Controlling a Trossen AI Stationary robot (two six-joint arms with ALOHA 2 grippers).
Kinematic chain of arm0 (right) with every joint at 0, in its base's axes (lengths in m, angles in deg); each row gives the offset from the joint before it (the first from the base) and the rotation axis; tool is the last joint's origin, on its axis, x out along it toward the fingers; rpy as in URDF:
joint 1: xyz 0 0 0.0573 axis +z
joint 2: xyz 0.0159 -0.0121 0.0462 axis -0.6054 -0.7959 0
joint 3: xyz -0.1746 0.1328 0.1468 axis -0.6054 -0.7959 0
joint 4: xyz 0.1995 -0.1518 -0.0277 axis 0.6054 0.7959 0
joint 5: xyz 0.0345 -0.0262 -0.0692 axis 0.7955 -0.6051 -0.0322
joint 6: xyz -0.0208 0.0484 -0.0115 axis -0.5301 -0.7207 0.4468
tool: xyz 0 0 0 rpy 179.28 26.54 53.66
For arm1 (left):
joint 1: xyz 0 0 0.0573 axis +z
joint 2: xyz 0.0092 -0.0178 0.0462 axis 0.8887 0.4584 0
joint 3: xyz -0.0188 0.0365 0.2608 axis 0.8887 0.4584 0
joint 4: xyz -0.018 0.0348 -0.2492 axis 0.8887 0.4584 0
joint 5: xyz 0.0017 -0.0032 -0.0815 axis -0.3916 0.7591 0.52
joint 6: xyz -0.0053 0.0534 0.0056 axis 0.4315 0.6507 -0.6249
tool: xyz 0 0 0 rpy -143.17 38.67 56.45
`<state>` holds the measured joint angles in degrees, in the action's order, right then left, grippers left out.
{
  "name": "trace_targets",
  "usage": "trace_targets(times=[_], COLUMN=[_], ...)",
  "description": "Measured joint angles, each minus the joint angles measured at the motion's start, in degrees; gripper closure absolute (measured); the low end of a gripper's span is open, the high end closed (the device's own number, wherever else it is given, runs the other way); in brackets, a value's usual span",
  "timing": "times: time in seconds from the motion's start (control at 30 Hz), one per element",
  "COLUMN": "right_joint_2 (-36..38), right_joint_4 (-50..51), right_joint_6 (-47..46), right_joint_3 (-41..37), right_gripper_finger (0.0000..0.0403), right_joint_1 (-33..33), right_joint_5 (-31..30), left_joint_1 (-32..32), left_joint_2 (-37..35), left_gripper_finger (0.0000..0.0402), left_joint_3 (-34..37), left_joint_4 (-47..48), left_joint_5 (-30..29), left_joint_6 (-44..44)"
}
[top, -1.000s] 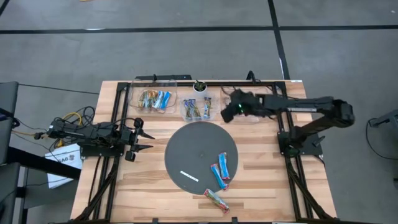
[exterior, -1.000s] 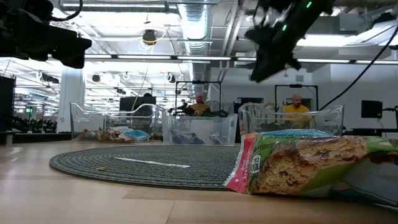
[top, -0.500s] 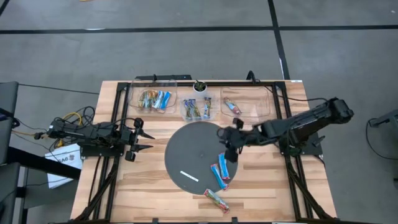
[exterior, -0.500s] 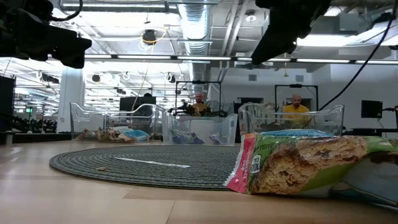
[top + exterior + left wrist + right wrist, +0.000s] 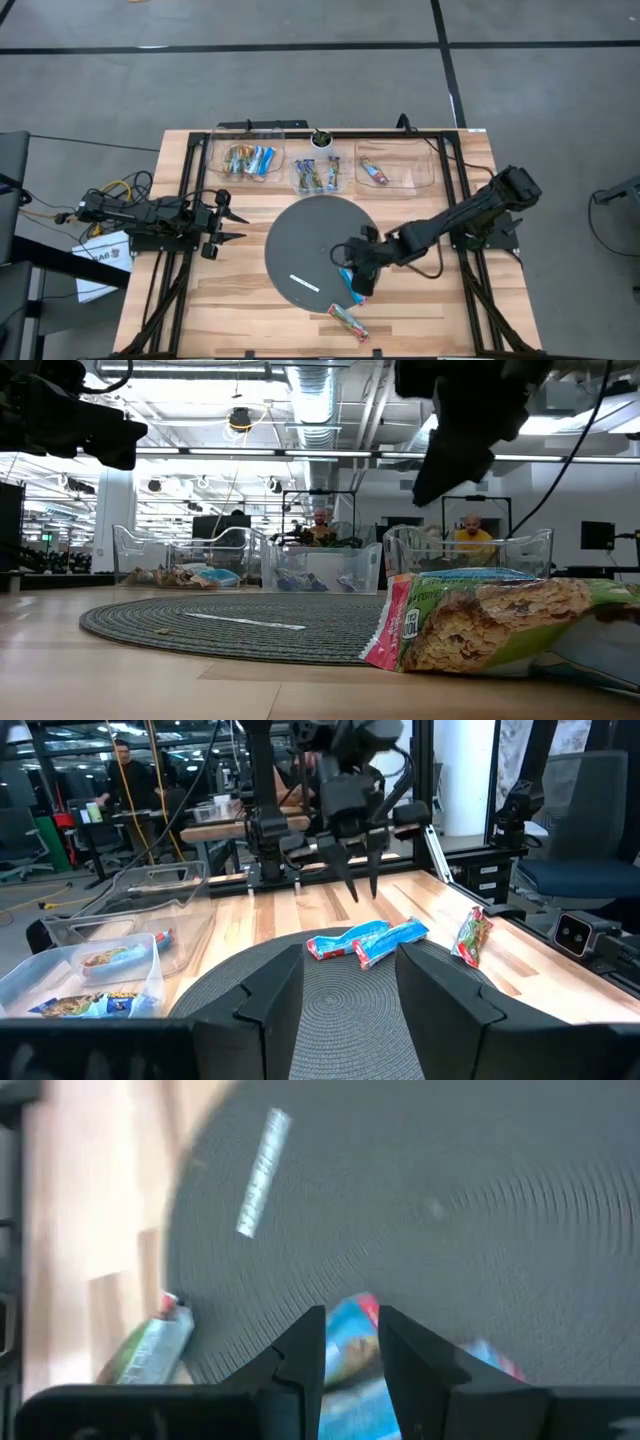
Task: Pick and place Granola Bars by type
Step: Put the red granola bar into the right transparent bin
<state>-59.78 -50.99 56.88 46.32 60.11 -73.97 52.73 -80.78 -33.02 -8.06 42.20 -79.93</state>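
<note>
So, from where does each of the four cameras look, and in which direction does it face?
High view: above the table, facing straight down; both arms show, the right gripper over the bright blue bars on the round mat.
Low view: at table-top height, facing level across the table; a green bar fills the foreground.
Left wrist view: on the left arm, facing across the mat toward the right gripper.
Right wrist view: facing down past its own open jaws at a blue bar.
Shared: mat and blue bars.
</note>
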Motion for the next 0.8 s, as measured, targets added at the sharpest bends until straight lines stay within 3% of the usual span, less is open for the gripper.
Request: trace_targets(times=[0.2,0.43,0.8], right_joint_2=[-5.87,-13.31,-17.82], right_joint_4=[10.44,17.38,22.49], right_joint_6=[-11.31,-15.32,-19.26], right_joint_3=[8.02,17.32,19.38], right_gripper_finger=[0.0316,0.0316,0.0316], right_joint_1=[0.42,1.99,3.05], right_joint_5=[1.26,9.31,11.08], left_joint_1=[0.0,0.01,0.01], left_joint_2=[0.0,0.0,0.0], left_gripper_finger=[0.0248,0.0248,0.0248], left_joint_3=[0.0,0.0,0.0], left_joint_4=[0.0,0.0,0.0], left_joint_5=[0.0,0.0,-0.02], left_joint_6=[-0.01,0.0,0.0])
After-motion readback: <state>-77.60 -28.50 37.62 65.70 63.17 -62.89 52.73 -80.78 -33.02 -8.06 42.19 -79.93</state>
